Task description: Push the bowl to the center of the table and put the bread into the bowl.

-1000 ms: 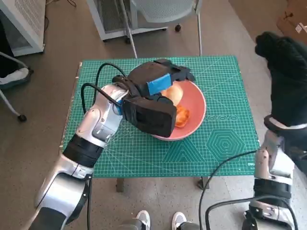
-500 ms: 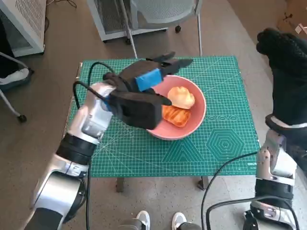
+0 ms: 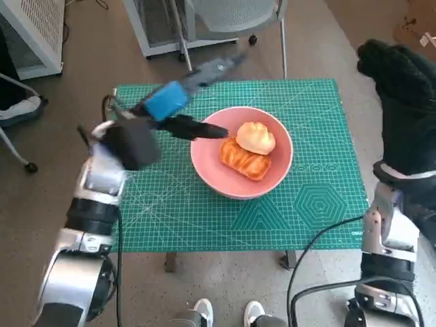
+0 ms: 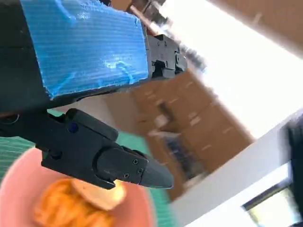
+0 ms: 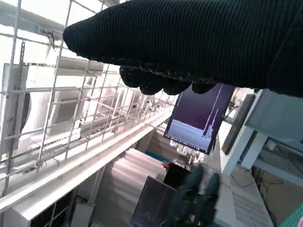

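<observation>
A pink bowl [image 3: 272, 178] sits near the middle of the green cutting mat [image 3: 306, 218]. Inside it lie a pale round bun [image 3: 255, 137] and a glazed orange pastry [image 3: 243, 159]; the left wrist view shows the bowl [image 4: 14, 189] and the bread [image 4: 71, 208] too. My left hand [image 3: 174, 105] is raised over the mat's far left, fingers spread and holding nothing, one fingertip reaching over the bowl's left rim. My gloved right hand [image 3: 402, 95] is lifted high beyond the table's right side, holding nothing that I can see.
A chair with metal legs [image 3: 231, 27] stands behind the table. A white cabinet [image 3: 34, 34] is at the far left. A person's shoes [image 3: 225, 313] show at the table's near edge. Cables run along both forearms.
My left hand has lifted off the bowl and swung left and up, uncovering both pieces of bread. The bowl stays in place. The right hand has barely moved.
</observation>
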### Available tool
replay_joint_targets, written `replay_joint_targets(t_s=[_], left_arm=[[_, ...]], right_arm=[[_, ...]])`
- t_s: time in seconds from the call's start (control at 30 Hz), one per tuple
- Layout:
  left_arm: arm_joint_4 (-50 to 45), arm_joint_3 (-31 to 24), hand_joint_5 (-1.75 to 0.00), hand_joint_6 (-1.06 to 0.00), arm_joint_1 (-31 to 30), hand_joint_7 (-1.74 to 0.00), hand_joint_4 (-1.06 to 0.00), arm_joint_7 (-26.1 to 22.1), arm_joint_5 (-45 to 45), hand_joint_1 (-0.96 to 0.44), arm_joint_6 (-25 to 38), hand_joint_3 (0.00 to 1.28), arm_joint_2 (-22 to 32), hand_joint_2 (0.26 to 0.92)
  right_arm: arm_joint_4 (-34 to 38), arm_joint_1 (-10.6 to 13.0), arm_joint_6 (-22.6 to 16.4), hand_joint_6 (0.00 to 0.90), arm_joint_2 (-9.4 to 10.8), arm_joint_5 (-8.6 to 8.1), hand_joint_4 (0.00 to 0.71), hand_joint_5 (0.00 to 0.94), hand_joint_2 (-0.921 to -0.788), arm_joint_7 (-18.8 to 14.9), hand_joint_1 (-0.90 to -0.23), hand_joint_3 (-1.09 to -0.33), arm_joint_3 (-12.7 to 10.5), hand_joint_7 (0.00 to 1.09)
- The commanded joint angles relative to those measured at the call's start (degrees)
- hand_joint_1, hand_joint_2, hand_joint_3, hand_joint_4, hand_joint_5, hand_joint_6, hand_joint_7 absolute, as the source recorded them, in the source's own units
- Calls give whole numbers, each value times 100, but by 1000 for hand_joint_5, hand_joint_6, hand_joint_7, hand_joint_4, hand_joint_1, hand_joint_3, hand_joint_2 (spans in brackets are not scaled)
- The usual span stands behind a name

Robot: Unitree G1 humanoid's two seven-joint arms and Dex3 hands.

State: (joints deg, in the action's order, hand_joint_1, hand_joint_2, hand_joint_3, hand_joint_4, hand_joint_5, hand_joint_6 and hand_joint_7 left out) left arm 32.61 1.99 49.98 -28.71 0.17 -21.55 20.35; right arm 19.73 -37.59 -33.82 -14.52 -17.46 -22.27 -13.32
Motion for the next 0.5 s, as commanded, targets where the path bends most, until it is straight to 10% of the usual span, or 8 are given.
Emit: replay_joint_targets(t_s=[0.03,0.5], left_arm=[[-416,-369,-8,-171,-282,-121,-52,-103,-586,-695,-161,141,-60,921],[-1366,-639,0,-50,-959,-275,-1,368,-948,-692,-566,270,-503,921]], right_arm=[[126,-81,94,458,-54,168,389,1,-921,76,-526,-440,52,8],[669,-562,32,464,-8,390,346,0,-921,83,-531,-443,227,9]])
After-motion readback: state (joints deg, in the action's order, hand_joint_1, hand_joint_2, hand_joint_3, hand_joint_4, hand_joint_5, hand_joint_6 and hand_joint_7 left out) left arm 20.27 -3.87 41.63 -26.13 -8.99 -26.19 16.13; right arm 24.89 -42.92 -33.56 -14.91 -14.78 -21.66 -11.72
